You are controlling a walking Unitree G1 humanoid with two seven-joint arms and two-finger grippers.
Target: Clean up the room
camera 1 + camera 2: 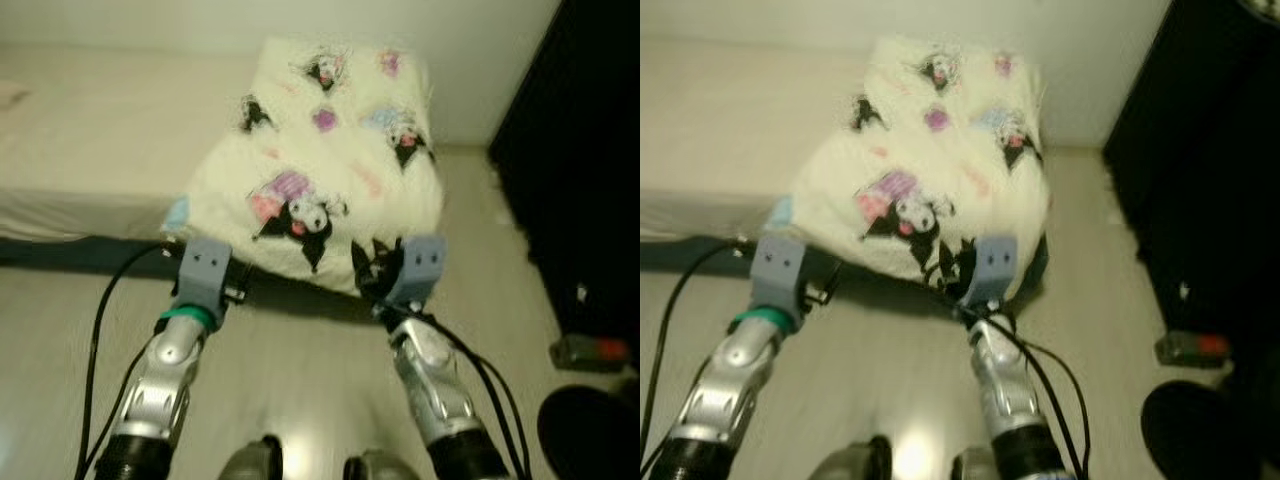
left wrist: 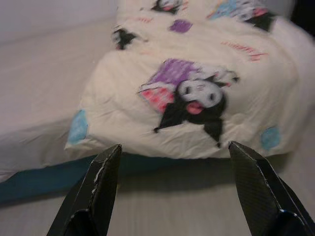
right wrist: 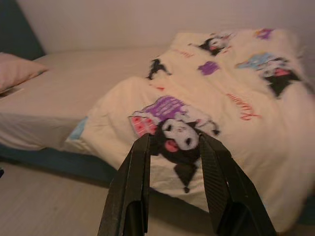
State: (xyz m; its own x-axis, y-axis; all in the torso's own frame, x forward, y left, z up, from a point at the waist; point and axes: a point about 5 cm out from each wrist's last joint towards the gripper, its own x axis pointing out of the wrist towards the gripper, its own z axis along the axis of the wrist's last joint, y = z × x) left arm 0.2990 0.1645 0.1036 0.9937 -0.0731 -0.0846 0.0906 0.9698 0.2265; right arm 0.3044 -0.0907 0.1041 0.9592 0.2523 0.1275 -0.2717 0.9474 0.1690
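Observation:
A cream blanket [image 1: 320,170] printed with black cartoon figures lies bunched on the foot end of a bed [image 1: 90,130], and its front edge hangs over the side. Both arms are held out before it, low above the floor. My left gripper [image 2: 172,147] is open wide with nothing between its fingers, a short way from the blanket's lower left corner. My right gripper [image 3: 174,137] is open by a narrower gap and also holds nothing. It points at the blanket's front edge, near a black figure [image 3: 179,142].
The bed has a bare pale sheet and a dark blue base [image 1: 60,250]; a pillow [image 3: 17,69] lies at its far end. A tall black cabinet [image 1: 580,150] stands at the right. A small dark object with a red part [image 1: 592,351] lies on the floor beside it.

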